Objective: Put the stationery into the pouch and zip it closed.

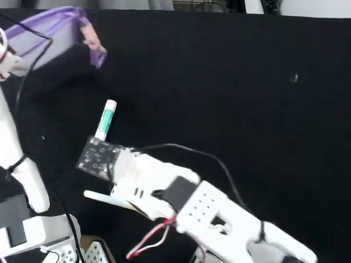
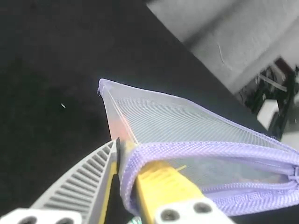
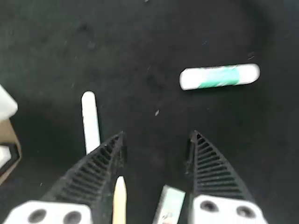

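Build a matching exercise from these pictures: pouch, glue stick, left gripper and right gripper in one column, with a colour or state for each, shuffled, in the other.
Things:
1. pouch
2. glue stick
3. left gripper
4. right gripper

Colour or state:
A. open, over the table
B. white with a green band
C. shut on the pouch's edge
D. clear mesh with purple trim

Pairs: 1-D, 2-B, 3-C, 4-A

The high camera looks down over the table (image 1: 252,111) from the arms' side. Wrist cameras sit close. High and right wrist views share the glue stick (image 1: 106,120).
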Available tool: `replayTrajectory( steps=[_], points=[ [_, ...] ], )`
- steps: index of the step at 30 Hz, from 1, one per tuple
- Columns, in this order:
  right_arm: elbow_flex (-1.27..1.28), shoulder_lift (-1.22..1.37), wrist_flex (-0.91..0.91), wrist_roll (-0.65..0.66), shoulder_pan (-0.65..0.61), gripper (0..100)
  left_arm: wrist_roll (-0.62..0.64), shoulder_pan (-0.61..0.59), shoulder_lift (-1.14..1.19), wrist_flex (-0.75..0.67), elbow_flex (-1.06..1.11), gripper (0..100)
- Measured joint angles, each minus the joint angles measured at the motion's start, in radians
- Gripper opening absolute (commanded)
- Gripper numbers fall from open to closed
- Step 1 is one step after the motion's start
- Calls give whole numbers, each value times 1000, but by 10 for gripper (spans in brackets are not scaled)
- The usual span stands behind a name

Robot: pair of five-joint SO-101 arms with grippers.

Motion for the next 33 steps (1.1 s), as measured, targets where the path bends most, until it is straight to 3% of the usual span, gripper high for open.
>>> replayTrajectory(
  steps=[13,30,33],
  points=[
    [-43,370,-104,2,-112,198,-12,-146,0,-58,0,30],
    [-250,701,-97,2,-123,196,-12,-152,0,-58,0,30],
    [-253,704,-91,2,-123,123,-12,-152,0,-58,0,30]
  ],
)
